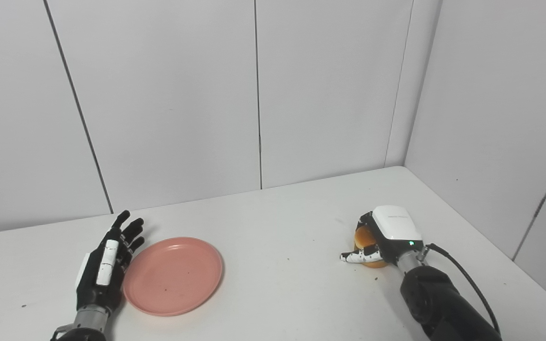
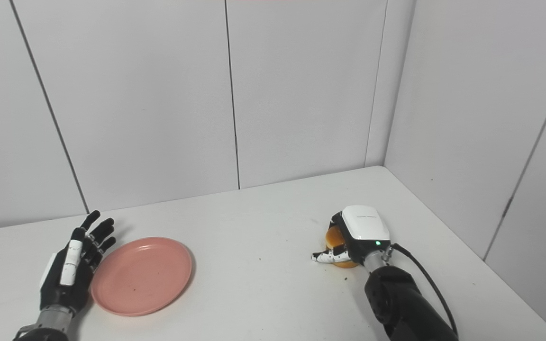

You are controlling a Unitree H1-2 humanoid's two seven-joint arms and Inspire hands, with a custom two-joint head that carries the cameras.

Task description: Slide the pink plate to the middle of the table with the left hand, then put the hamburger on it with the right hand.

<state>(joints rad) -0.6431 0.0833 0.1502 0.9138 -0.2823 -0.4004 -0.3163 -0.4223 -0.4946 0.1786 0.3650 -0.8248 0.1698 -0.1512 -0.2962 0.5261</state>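
No legible text (hand marking blurred)

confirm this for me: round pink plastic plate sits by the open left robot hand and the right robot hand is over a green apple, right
Not quite: the right robot hand covers an orange-brown hamburger, as the left eye view shows. The round pink plastic plate does sit by the open left robot hand.

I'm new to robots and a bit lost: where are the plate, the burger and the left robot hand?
plate [image 1: 173, 277]: left eye view, middle of its pink surface.
burger [image 1: 363, 237]: left eye view, orange bun showing beside the right hand.
left robot hand [image 1: 104, 265]: left eye view, back of the hand.
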